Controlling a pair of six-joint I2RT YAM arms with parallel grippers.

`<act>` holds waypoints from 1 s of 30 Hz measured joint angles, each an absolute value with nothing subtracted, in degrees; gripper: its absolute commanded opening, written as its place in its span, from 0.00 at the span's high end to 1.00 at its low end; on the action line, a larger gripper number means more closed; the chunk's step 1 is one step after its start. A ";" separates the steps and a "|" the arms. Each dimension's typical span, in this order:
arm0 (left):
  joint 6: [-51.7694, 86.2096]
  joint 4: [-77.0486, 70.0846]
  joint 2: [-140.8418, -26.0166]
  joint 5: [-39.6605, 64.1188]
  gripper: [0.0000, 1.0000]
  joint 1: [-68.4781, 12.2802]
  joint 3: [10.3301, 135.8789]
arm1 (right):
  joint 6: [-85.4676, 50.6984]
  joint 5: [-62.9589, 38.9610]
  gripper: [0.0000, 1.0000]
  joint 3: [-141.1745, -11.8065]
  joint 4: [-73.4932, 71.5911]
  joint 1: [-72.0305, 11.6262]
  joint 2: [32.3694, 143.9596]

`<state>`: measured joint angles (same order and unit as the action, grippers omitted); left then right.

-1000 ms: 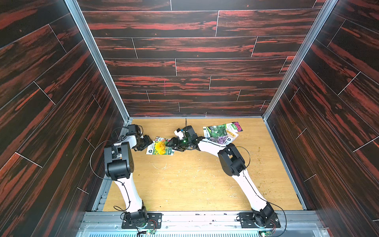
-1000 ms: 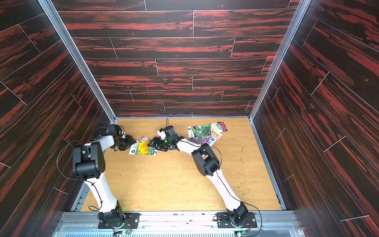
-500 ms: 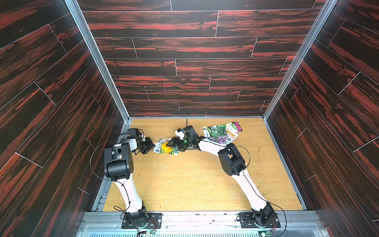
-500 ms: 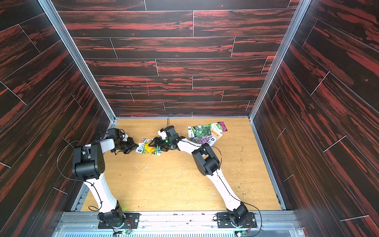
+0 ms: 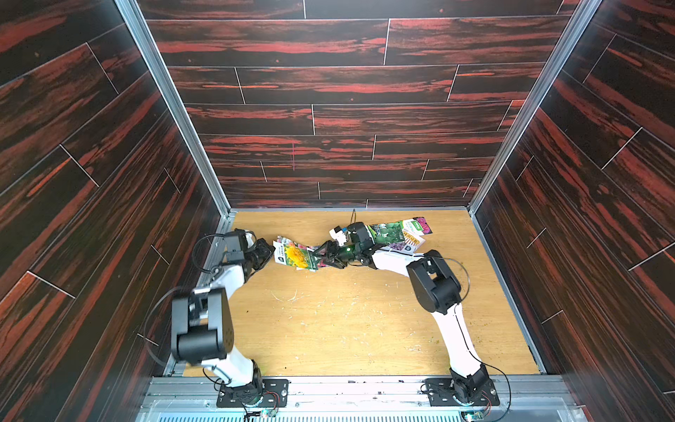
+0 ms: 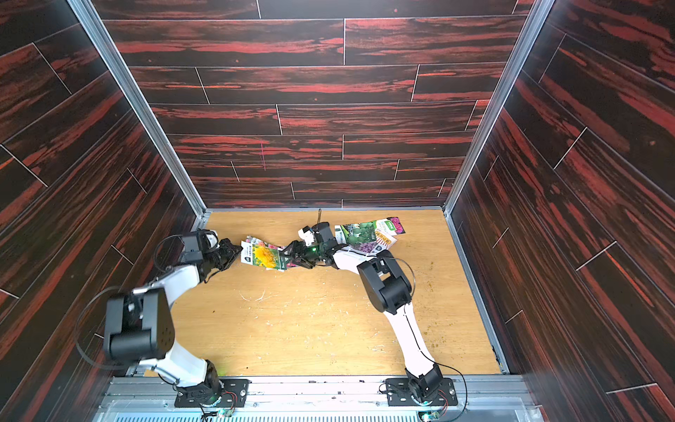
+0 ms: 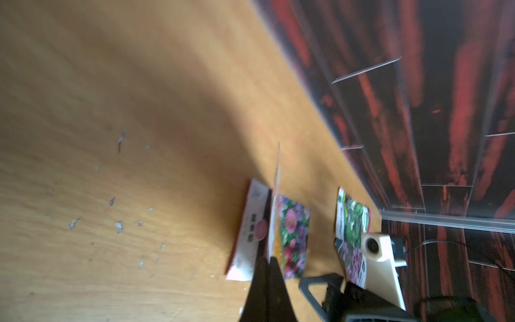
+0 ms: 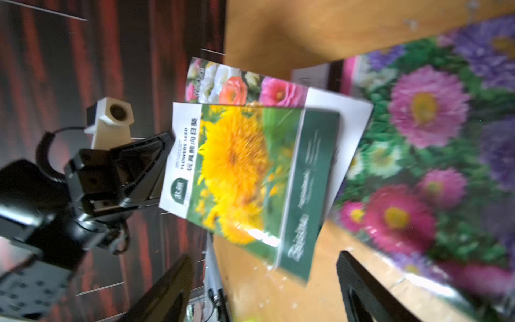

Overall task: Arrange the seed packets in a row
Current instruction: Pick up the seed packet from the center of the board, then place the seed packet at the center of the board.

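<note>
Pale wooden tabletop (image 5: 328, 321). Left pincer (image 5: 271, 252) clamps the glossy yellow-sunflower seed packet (image 5: 295, 256) by its left edge, presumably to draw it off the mixed-flower packets beneath (image 8: 418, 125); right pincer (image 5: 325, 257) stands open alongside.

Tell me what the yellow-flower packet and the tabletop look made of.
The yellow-flower packet looks like thin printed paper or film, glossy: glare streaks cross it. The tabletop looks like wood or wood-look laminate, matte: pale grain and scuffs show.
</note>
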<state>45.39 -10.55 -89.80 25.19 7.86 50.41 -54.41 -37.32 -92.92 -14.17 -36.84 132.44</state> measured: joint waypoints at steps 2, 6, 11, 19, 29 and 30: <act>47.00 -14.61 -86.46 20.58 1.00 5.98 47.44 | -57.19 -38.11 0.18 -91.05 -18.22 -37.21 130.39; 50.74 -23.27 -81.23 11.20 1.00 3.03 39.22 | -63.24 -38.94 0.18 -87.85 -26.04 -37.98 127.55; 52.86 -32.12 -78.67 0.45 1.00 -0.40 31.75 | -74.56 -39.09 0.18 -83.66 -37.08 -39.11 126.52; 53.34 -43.62 -77.73 -5.85 1.00 -3.60 30.81 | -89.47 -38.57 0.18 -81.95 -49.01 -40.60 128.09; 53.84 -47.94 -74.72 -6.63 1.00 -5.91 29.82 | -96.20 -35.92 0.19 -82.04 -54.72 -40.71 132.60; 53.84 -48.05 -74.08 -6.63 1.00 -6.07 29.41 | -96.49 -35.68 0.19 -82.06 -54.94 -40.69 132.99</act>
